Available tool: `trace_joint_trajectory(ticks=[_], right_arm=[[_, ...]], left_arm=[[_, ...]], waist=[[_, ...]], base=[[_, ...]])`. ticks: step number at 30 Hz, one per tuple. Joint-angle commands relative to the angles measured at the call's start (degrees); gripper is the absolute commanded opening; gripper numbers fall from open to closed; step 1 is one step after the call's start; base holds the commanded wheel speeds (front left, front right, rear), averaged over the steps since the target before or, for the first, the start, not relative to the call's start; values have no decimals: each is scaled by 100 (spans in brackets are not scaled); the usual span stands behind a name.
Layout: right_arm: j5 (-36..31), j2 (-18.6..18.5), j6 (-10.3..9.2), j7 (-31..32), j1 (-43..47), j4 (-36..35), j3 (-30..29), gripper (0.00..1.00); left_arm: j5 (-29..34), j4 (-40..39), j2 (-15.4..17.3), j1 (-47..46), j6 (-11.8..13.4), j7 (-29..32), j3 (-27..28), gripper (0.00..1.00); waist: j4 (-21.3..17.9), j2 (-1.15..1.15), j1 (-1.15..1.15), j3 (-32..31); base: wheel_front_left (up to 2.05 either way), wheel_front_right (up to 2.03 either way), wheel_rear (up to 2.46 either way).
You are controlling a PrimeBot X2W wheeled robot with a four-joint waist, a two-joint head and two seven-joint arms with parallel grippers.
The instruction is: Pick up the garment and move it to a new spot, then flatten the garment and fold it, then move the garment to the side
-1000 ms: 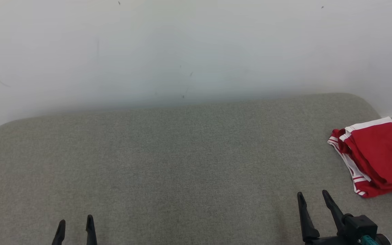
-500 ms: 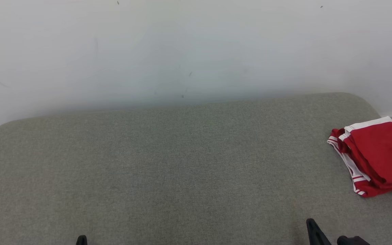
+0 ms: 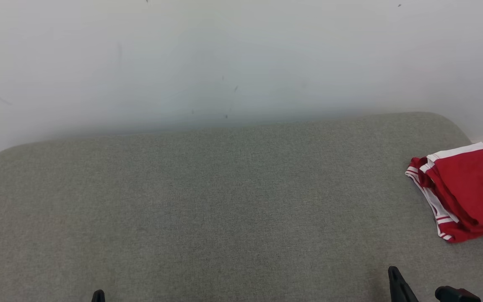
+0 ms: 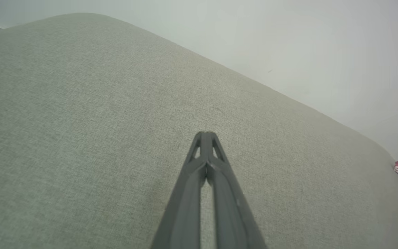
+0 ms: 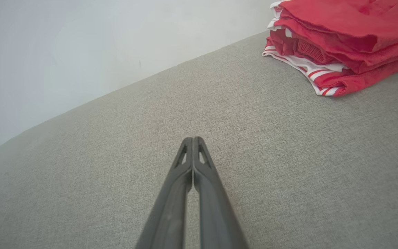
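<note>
The red garment (image 3: 463, 191), trimmed with white stripes, is lying folded in a layered stack at the far right end of the grey fabric-covered surface (image 3: 224, 201). It is sitting near the surface's rounded back corner and running partly off the right side of the head view. The left gripper (image 4: 206, 135) is pressing its two dark fingers together at the tips with nothing between them. It is pointing across bare grey fabric, well apart from the garment, which is showing as a red sliver at the right edge of the left wrist view. The right gripper (image 5: 192, 139) is likewise pinching its fingers tight on nothing, and the garment is lying beyond its tips, up and to the right, clear of them. A pale wall (image 3: 224, 54) is rising behind the surface.
</note>
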Motion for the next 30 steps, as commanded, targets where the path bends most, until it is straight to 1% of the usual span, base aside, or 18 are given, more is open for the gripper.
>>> trace_joint_trajectory(ticks=[1, 8, 13, 30], right_arm=[[294, 4, -2, 51, -169, -130, -51, 0], [888, 12, -2, 189, -229, -207, -110, 0], [1445, 19, -3, 318, -281, -276, -167, 0], [2828, 36, -5, 651, -417, -449, -312, 0]], left_arm=[[-279, -88, 25, -206, -29, 59, 35, 0], [-844, -90, 31, -307, -75, 207, 59, 0], [-1379, -91, 37, -401, -116, 346, 82, 0], [-2699, -90, 52, -641, -225, 697, 143, 0]], waist=[[4, 0, 0, 8], [16, 0, 0, 33], [28, 0, 0, 57], [62, 0, 0, 127]], base=[[0, 0, 0], [0, 0, 0], [0, 0, 0], [0, 0, 0]])
